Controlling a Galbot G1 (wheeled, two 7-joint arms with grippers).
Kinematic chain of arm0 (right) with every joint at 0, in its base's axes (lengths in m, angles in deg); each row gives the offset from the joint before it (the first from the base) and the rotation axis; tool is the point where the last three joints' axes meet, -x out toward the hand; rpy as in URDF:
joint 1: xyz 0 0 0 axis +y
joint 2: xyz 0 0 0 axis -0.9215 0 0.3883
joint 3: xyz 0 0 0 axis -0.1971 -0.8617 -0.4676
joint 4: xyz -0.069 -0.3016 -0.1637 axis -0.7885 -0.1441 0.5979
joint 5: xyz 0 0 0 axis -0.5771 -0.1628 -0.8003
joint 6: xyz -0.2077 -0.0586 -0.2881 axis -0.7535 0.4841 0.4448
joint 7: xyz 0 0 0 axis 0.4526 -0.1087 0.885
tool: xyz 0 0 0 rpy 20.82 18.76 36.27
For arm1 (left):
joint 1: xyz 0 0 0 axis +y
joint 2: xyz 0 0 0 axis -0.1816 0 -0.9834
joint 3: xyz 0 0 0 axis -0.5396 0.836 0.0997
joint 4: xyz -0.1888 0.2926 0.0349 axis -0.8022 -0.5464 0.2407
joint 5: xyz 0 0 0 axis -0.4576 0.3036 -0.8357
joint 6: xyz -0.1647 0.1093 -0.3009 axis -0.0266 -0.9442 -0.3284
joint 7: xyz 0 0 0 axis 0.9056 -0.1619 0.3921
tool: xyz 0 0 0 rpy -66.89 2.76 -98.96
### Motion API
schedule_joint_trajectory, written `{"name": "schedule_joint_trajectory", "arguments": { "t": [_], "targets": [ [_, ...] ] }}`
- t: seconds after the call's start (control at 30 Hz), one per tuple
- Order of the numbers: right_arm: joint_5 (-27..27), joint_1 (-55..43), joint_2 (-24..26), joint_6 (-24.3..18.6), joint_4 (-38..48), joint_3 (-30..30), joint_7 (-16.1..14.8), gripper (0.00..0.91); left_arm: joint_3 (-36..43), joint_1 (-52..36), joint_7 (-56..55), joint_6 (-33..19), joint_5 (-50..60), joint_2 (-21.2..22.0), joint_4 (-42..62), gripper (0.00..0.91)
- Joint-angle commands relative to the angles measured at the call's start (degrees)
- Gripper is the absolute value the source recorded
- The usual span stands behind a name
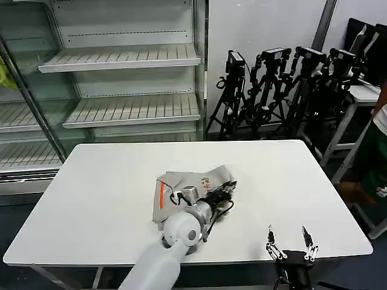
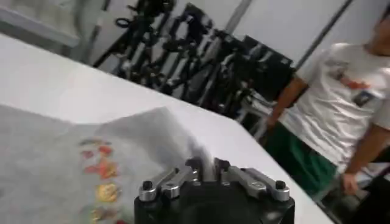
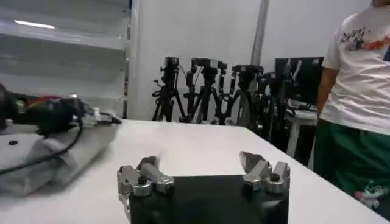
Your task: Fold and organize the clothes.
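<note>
Soft matt grey cloth shirt (image 1: 190,187); smooth matt white table (image 1: 109,199); right tool (image 1: 290,243) with shiny metal fingers (image 3: 146,173)

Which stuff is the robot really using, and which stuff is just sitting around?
Using:
grey shirt, bunched on the table
left gripper, shut on the shirt's cloth
right gripper, open, waiting near the table's front edge

Just sitting around:
tripods
shelves
</note>
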Motion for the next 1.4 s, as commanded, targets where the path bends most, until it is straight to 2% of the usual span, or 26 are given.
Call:
{"name": "schedule_joint_trajectory", "arguments": {
  "t": [0.03,0.2,0.33,0.43,0.47,0.57,0.7,0.8,1.0,1.4],
  "targets": [
    [0.49,-1.60,0.05,0.13,0.23,-0.04,-0.12,0.907,2.25,-3.08,7.99,-4.46,4.67,2.60,-2.30,0.907],
    [0.42,-2.34,0.12,0.46,-0.13,-0.33,-0.18,0.907,-0.49,-1.50,7.70,-6.84,6.89,-1.92,-7.05,0.907],
    [-0.07,-2.84,0.53,0.03,-0.72,-0.61,-1.25,0.907,-8.28,4.78,7.58,-7.95,11.22,-8.32,-15.57,0.907],
    [-0.12,-3.74,0.92,-1.15,-0.56,-0.87,-2.76,0.907,-14.09,11.64,7.64,-9.56,17.35,-13.40,-22.83,0.907],
    [0.02,-4.18,0.94,-1.42,-0.48,-1.18,-3.18,0.907,-16.68,15.95,7.78,-10.67,22.83,-14.57,-24.51,0.907],
    [0.21,-4.46,1.27,-1.51,-0.39,-1.59,-4.24,0.907,-25.02,25.10,7.97,-15.69,32.66,-16.49,-27.24,0.907],
    [0.81,-4.24,2.26,-2.94,0.18,-1.57,-5.14,0.907,-33.49,37.12,8.94,-18.89,33.90,-16.70,-30.92,0.907],
    [1.42,-4.57,2.61,-3.21,0.21,-1.39,-4.83,0.907,-34.47,43.22,9.40,-19.32,34.68,-15.16,-33.22,0.907],
    [1.76,-5.84,2.25,-3.45,1.39,-1.60,-4.31,0.907,-34.25,45.67,9.02,-19.14,39.95,-11.67,-34.20,0.907],
    [1.76,-9.43,0.70,-2.27,4.25,-2.64,-3.89,0.907,-33.29,46.62,8.73,-18.70,40.83,-9.56,-32.84,0.907]
  ]
}}
